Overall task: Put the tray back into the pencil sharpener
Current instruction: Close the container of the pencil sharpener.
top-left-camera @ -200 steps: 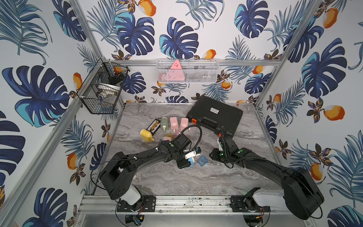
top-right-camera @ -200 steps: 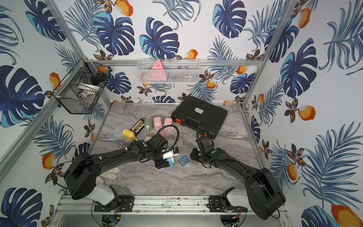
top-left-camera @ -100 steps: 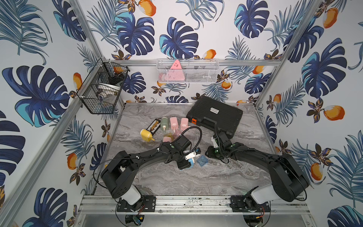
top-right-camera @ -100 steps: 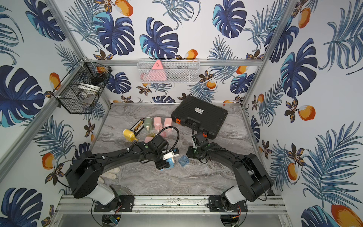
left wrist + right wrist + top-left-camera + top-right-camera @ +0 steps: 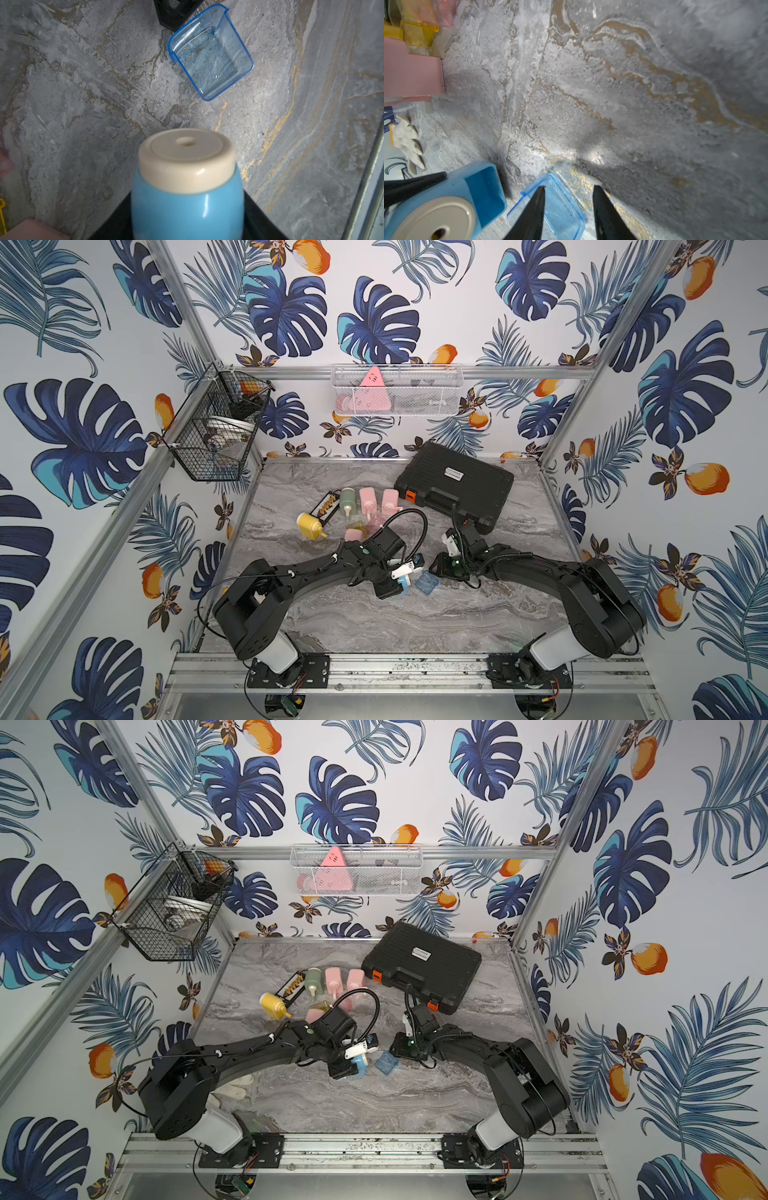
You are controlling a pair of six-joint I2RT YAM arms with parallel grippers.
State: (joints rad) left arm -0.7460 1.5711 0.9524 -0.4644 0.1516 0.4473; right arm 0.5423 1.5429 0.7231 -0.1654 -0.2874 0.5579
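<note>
In both top views the walls are showing white paper patterned with navy and teal leaves and orange fruit. Across the lower middle, the tabletop is showing grey marble veined with gold-brown. Right of centre, the case is showing black with orange latches. Left of it are lying a yellow bottle, a sage green bottle and pink bottles. The wire basket at left is showing black. At upper centre, the mesh basket is showing white, with a pink triangle inside. The robot arms are showing black. The pencil sharpener is showing a light blue body under a cream cap, and the tray is showing clear blue.
</note>
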